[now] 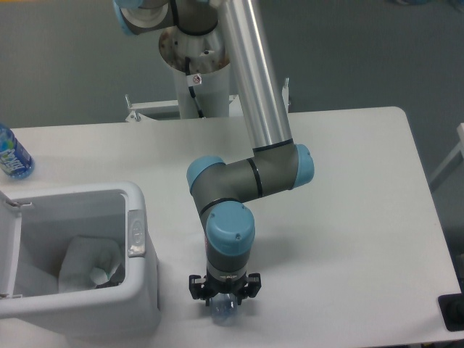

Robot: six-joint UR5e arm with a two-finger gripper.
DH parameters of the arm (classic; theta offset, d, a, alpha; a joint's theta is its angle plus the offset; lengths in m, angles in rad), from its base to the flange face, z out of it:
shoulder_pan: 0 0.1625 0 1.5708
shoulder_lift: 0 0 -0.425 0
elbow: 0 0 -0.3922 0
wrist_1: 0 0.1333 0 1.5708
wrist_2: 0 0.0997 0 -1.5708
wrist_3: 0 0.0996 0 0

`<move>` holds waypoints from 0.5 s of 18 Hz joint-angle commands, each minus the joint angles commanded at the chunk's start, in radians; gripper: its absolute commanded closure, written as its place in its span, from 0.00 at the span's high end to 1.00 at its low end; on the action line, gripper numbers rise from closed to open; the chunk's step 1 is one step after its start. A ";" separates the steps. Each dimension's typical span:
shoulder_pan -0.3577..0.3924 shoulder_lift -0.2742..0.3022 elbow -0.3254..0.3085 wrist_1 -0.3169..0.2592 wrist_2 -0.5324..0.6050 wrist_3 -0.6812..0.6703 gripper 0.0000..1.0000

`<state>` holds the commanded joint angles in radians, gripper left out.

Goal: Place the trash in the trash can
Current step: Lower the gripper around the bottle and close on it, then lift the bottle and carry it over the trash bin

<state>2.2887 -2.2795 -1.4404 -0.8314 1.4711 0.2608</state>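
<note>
A broad white table with rounded corners point(362, 217) carried everything. A large white rectangular plastic bin with a grey latch plate point(141, 290) stood at its front left edge. A blue-tinted bottle with a blue label point(11, 154) sat at the far left edge (partly cut off), and a slim clear plastic bottle point(222, 310) lay beside the bin

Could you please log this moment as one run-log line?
pincer: low over bottle, grip unclear | bin: packet inside | bottle: on table

Silver-tubed arm point(255, 80) with grey joints, light-blue caps and a black claw point(224, 289).
</note>
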 joint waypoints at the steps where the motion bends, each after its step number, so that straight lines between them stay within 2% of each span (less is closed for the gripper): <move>1: 0.000 0.000 0.000 0.002 0.002 0.000 0.59; 6: 0.000 0.017 0.024 0.000 0.000 0.021 0.59; 9: 0.012 0.058 0.069 -0.005 0.000 0.051 0.60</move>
<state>2.3009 -2.2214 -1.3716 -0.8360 1.4711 0.3114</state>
